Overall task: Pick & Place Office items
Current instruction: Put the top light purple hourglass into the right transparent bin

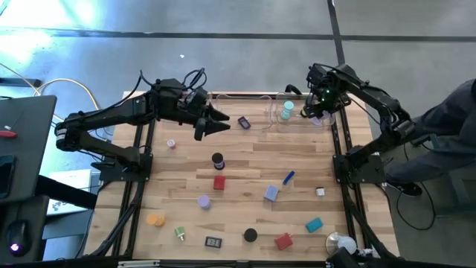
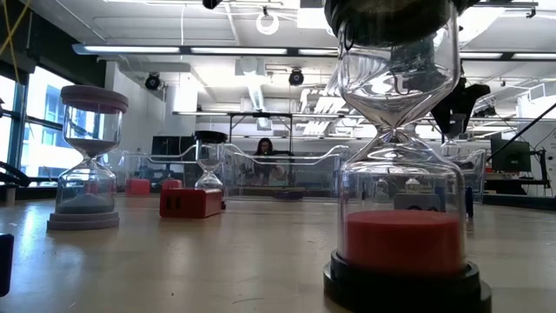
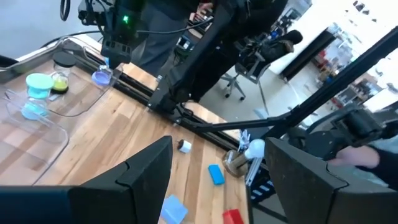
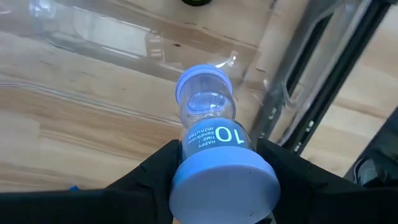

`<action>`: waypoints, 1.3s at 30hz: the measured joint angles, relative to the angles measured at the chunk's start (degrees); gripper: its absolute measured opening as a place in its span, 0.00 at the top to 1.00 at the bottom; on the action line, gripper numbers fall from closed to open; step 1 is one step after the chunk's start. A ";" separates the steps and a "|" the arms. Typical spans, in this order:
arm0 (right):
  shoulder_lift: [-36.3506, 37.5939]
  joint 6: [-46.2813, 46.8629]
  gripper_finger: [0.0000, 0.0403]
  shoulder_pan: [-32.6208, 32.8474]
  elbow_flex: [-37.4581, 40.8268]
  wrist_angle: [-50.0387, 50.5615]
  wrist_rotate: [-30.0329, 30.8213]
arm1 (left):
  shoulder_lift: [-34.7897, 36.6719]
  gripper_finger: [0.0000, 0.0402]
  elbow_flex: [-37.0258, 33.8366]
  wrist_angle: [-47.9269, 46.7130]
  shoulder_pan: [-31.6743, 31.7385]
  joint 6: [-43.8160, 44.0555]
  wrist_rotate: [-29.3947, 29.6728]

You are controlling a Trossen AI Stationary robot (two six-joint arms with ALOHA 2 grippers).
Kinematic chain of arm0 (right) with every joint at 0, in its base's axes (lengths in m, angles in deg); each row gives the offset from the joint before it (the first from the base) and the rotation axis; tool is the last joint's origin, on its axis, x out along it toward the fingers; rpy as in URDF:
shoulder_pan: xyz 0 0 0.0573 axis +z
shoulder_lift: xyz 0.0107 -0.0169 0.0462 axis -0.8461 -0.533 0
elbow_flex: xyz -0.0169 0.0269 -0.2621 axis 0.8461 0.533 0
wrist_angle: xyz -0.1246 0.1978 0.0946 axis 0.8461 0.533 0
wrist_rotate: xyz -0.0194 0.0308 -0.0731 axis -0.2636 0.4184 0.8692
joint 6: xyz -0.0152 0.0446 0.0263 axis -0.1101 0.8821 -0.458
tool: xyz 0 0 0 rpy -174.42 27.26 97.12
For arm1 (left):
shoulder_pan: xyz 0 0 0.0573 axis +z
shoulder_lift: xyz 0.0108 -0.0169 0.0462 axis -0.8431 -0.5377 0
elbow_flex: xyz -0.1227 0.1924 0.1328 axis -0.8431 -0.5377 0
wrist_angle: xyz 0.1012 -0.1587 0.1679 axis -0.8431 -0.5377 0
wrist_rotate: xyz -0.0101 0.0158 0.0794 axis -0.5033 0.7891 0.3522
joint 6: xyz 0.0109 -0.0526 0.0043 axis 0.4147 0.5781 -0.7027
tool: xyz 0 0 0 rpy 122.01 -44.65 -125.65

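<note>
Small office items lie scattered on the wooden table (image 1: 245, 152): a black sand timer (image 1: 217, 159), red block (image 1: 219, 182), blue stick (image 1: 288, 177), lavender block (image 1: 271, 193) and teal piece (image 1: 314, 224). My right gripper (image 1: 317, 113) hangs at the far right over the clear tray (image 1: 277, 119), shut on a lavender sand timer (image 4: 208, 121) marked 10. A teal timer (image 1: 287, 109) stands inside the tray. My left gripper (image 1: 217, 123) is open and holds nothing, above the far middle of the table. In the low view a red-sand timer (image 2: 400, 243) stands close. My right gripper pinches the lavender sand timer between its two fingers (image 4: 155, 174) at the end cap nearest the wrist (image 4: 224, 180). The fingers come from above, pointing down. The timer extends past the fingertips, its other cap (image 4: 204, 84) toward the tray's edge; whether that cap touches anything I cannot tell.
Near the table's near edge lie an orange cap (image 1: 155, 219), a dark clip (image 1: 213, 242), a black cap (image 1: 251, 235), a red piece (image 1: 283, 240) and the white bulb-like object (image 1: 341, 242). A dark metal frame (image 1: 342, 164) borders the table. A person sits at far right (image 1: 446, 126).
</note>
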 joint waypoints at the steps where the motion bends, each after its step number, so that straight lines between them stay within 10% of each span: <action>1: 0.00 0.65 0.55 0.29 0.00 0.18 0.08 | 0.00 0.38 0.00 -0.61 0.00 -0.67 0.00; 39: 0.02 31.29 0.55 3.72 0.00 2.78 -2.77 | -1.81 0.38 -0.09 -5.53 4.02 -15.89 -11.63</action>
